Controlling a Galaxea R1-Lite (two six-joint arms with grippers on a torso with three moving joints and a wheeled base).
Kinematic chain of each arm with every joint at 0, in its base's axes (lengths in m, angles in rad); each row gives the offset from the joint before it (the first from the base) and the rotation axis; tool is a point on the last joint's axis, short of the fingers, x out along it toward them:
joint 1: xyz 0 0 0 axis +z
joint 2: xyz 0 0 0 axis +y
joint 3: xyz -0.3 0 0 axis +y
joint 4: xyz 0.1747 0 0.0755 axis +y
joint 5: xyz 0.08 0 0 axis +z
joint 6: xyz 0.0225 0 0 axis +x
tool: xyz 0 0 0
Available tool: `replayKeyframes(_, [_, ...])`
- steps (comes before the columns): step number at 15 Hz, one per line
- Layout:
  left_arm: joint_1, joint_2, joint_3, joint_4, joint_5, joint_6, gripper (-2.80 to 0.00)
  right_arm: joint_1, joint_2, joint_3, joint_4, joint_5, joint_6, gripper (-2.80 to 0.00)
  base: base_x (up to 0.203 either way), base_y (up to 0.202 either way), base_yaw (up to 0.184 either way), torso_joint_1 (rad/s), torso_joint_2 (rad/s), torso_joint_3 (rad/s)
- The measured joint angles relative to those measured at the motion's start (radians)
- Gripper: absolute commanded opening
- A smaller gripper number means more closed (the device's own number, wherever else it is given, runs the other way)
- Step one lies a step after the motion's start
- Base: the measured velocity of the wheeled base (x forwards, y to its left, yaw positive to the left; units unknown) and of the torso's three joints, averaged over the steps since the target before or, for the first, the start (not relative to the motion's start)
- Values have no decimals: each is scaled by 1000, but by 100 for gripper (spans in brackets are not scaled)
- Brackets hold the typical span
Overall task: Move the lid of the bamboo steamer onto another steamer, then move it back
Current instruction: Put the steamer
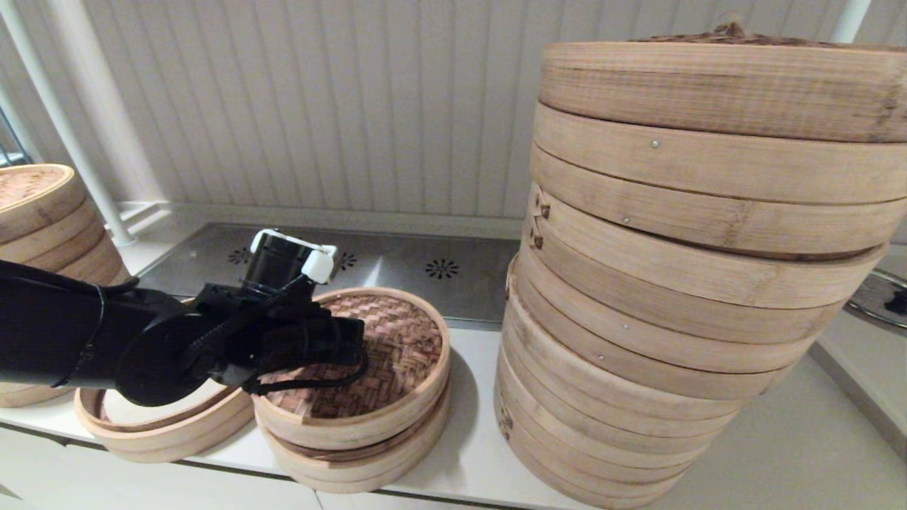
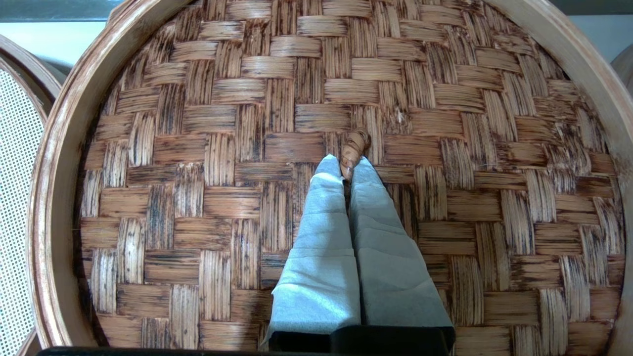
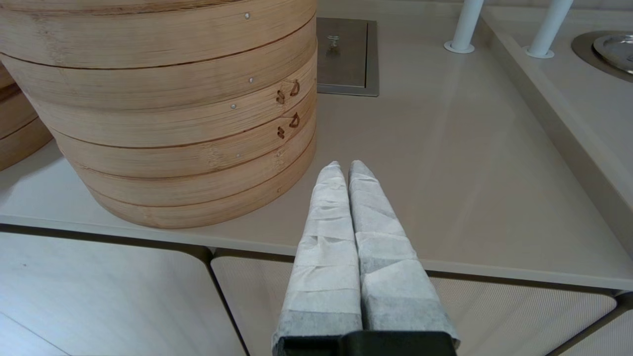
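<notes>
The bamboo steamer lid [image 1: 404,333], with a reddish-brown woven top and a pale rim, sits over a small basket [image 1: 354,464] at the counter's front centre. I cannot tell whether it rests on that basket or hangs just above it. My left gripper [image 2: 346,167] points down at the lid's [image 2: 222,163] middle and is shut on its tiny centre loop [image 2: 355,146]. The other steamer [image 1: 152,432], a shallow basket with a white liner [image 2: 12,198], stands just to the lid's left, partly under my left arm [image 1: 177,347]. My right gripper [image 3: 344,165] is shut on nothing.
A huge stack of bamboo baskets [image 1: 680,283] towers at the right, close to the lid. A medium stack [image 1: 42,212] stands at the far left. My right gripper hovers above the counter's front edge [image 3: 445,269], beside the huge stack [image 3: 173,123]. A metal vent panel [image 1: 397,265] lies behind.
</notes>
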Motion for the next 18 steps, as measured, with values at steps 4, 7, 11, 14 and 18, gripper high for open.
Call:
replayKeyframes(4, [-1,-9,11,-2,0,1,-280,0,0,0,0,0,0,-280,0,0,0,0,0,0])
replayKeyframes(7, [-1,-16,16,-2,-1,3,-280,0,0,0,0,0,0,-280,0,0,0,0,0,0])
replayKeyframes(11, [-1,-24,10,3,-1,6,-280,0,0,0,0,0,0,-280,0,0,0,0,0,0])
replayKeyframes(14, [-6,-30,7,1,0,7,-280,0,0,0,0,0,0,-280,0,0,0,0,0,0])
replayKeyframes(18, [-7,-34,16,-2,1,3,-280,0,0,0,0,0,0,-280,0,0,0,0,0,0])
